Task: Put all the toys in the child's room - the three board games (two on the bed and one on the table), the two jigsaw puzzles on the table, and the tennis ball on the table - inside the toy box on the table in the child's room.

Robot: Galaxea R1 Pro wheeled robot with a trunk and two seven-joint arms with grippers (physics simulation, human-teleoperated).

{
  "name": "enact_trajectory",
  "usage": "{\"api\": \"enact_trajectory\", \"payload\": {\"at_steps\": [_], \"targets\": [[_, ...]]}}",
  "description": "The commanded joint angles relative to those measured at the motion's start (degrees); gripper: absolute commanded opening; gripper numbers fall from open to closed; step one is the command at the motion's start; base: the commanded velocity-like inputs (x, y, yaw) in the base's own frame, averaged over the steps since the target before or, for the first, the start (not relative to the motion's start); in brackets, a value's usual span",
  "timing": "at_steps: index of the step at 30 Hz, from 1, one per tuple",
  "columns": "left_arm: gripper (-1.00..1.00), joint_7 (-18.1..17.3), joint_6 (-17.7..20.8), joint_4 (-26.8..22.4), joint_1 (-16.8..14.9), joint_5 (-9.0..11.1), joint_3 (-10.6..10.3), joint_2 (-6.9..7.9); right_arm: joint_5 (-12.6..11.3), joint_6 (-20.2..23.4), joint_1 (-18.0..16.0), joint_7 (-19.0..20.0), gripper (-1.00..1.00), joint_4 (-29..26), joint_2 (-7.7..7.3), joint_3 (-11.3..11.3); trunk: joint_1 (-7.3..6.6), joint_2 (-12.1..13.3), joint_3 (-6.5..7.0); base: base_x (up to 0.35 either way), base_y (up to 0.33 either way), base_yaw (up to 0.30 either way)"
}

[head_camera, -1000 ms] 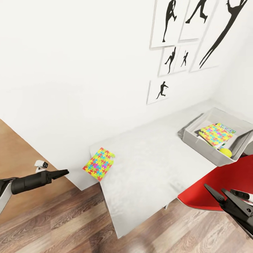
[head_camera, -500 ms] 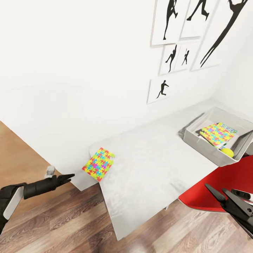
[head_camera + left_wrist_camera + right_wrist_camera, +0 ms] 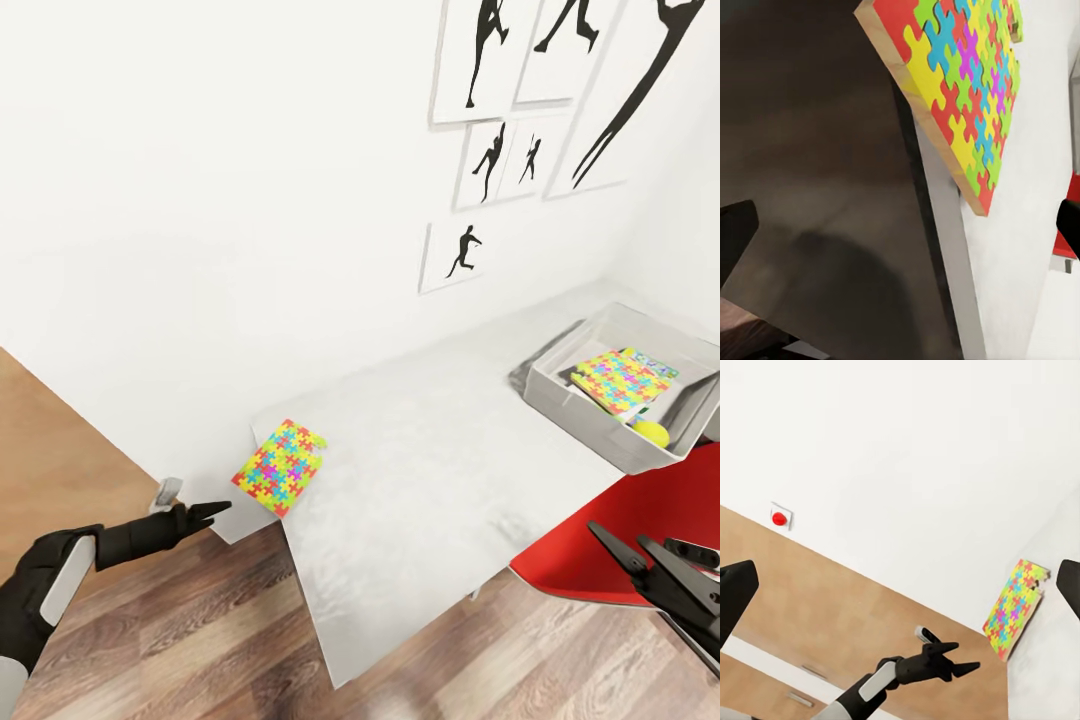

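One jigsaw puzzle [image 3: 281,466] lies at the desk [image 3: 420,480] corner, near the left gripper [image 3: 212,512], whose fingers are apart. Another puzzle [image 3: 619,377] and the tennis ball [image 3: 652,432] sit in the toy box [image 3: 590,425]. Right gripper [image 3: 640,555] is open, holding nothing.

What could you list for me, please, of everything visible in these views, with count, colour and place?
Table: one, pale grey top, along the white wall.
Jigsaw puzzle on the table: one, multicoloured, at the table's left end, one corner over the edge.
Toy box: one, light grey, on the table's far right.
Jigsaw puzzle in the box: one, multicoloured, on top of the contents.
Game box: one, partly hidden under that puzzle, green and blue print.
Tennis ball: one, yellow-green, in the box's near corner.
Chair: one, red, in front of the table at right.
Silhouette pictures: several, black on white, on the wall.
Red knob: one, on the wall.
Left gripper: black, just left of the table puzzle.
Right gripper: black, open, over the chair.
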Motion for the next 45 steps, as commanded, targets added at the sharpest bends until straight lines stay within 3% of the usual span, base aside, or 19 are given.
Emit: {"api": "enact_trajectory", "payload": {"at_steps": [1,11,45], "targets": [[1.0,-0.1,0.3,0.0,0.0,0.1,0.0,-0.08,-0.3,0.4,0.0,-0.1,1.0,0.0,-0.02,0.0,0.02,-0.1,-0.05,0.0,0.0,0.0],[1.0,0.0,0.0,-0.1,0.0,0.1,0.0,-1.02,-0.3,0.4,0.0,0.0,1.0,0.0,0.05,-0.1,0.02,-0.1,-0.03,0.0,0.0,-0.003],[1.0,-0.6,-0.1,-0.1,0.0,0.1,0.1,-1.0,-0.3,0.4,0.1,0.0,1.0,0.0,0.06,-0.1,0.02,-0.1,0.35,0.048,0.02,-0.03]]}}
